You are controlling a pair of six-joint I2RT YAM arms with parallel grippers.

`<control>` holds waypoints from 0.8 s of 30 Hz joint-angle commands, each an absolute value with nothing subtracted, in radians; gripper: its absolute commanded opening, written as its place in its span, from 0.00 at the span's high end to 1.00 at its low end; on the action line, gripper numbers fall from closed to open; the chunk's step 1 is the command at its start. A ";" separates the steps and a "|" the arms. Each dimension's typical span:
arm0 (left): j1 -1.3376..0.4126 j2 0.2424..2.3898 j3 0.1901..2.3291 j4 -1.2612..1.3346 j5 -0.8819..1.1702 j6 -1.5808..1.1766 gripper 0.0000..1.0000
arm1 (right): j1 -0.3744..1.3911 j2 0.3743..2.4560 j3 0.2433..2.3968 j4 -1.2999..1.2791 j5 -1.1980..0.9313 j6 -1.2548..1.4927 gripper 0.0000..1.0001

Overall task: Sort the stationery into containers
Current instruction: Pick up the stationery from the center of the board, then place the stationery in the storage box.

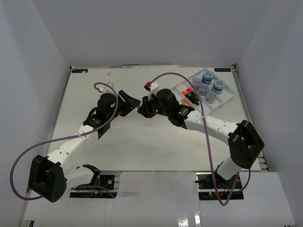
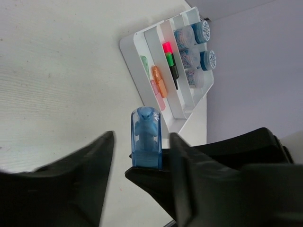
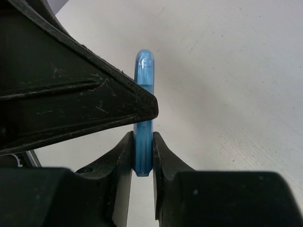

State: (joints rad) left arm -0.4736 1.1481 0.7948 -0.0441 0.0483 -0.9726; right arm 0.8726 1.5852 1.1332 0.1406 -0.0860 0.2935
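Mostly done: jars (image 2: 202, 31) sit in the tray (image 2: 127, 47) lane nearest the right edge of the table (image 1: 142, 146). Other markers (image 2: 158, 80) (red, green, orange, pink) lie in the lanes beside them. Tray is at the table's far right corner. Only piece I can see outside it is the blue marker (image 2: 147, 127), held off the surface near mid-table, toward the far edge, well apart from the tray. Right gripper (image 3: 143, 156) is clamped narrow on its flat end. Left gripper (image 2: 142, 142) brackets it, fingers (image 2: 80, 179) apart, gap each side, no contact. Marker reads as roughly level: long axis about horizontal, rounded end out, flat end in the right jaws. Left, I'd say: carry it over, lay it in a marker lane.
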 commanded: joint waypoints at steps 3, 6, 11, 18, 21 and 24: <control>-0.479 1.100 0.782 -0.049 0.015 -0.925 0.17 | 0.871 1.566 1.148 0.117 0.027 0.249 0.92; -0.479 1.089 0.801 -0.084 -0.060 -0.885 0.02 | 0.847 1.569 1.140 0.031 0.115 0.203 0.92; -0.474 1.077 0.839 -0.179 -0.142 -0.767 0.02 | 0.747 1.568 1.085 -0.080 0.204 0.089 0.92; -0.462 1.026 0.806 -0.325 -0.278 -0.545 0.02 | 0.511 1.607 1.071 -0.167 0.195 -0.101 0.92; -0.462 0.971 0.752 -0.328 -0.311 -0.473 0.02 | 0.468 1.659 1.092 -0.169 0.180 -0.155 0.89; -0.460 0.922 0.683 -0.328 -0.313 -0.423 0.02 | 0.439 1.727 1.129 -0.169 0.173 -0.158 0.75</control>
State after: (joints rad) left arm -0.4660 0.9695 0.7288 -0.2882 -0.2680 -0.5228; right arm 0.4557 1.6733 1.0714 -0.1570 0.1818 -0.0910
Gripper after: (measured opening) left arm 0.979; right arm 0.246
